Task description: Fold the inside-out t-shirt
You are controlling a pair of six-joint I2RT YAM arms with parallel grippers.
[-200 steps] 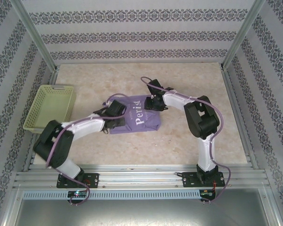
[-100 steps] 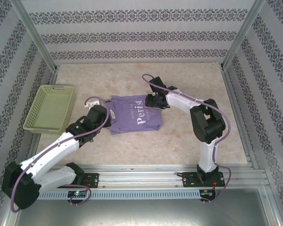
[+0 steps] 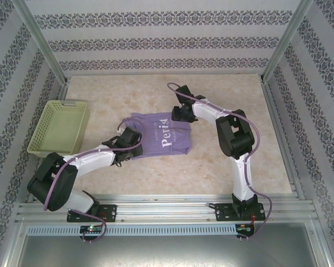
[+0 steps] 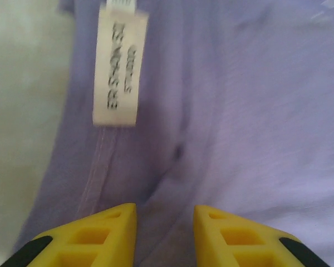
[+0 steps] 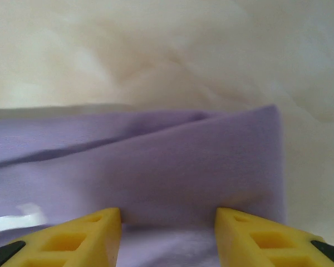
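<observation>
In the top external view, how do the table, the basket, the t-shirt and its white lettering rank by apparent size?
1. table
2. basket and t-shirt, too alike to rank
3. white lettering

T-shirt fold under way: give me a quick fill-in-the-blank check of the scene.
The lettering on the t-shirt is ___. In the top view, the yellow-green basket sits ___ of the t-shirt. In the left wrist view, the care label is ___ with dark print.
Missing: white; left; white.
</observation>
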